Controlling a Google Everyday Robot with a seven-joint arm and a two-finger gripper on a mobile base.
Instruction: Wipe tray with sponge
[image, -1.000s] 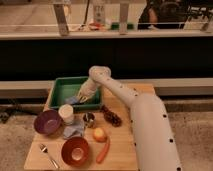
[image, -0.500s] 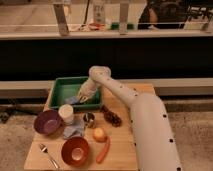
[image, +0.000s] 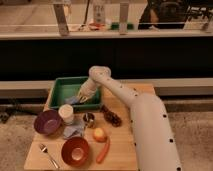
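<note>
A green tray (image: 63, 89) sits at the back left of the wooden table (image: 122, 145). My white arm reaches from the right over the table into the tray. My gripper (image: 82, 96) is down inside the tray near its front right part. A pale blue sponge-like thing (image: 73, 100) lies on the tray floor right under and beside the gripper.
In front of the tray stand a white cup (image: 66, 113), a purple bowl (image: 47, 122), a small metal cup (image: 89, 119), a crumpled cloth (image: 74, 131), a red bowl (image: 75, 151), a fork (image: 48, 155), an apple (image: 100, 134), a carrot (image: 104, 150) and dark grapes (image: 112, 117).
</note>
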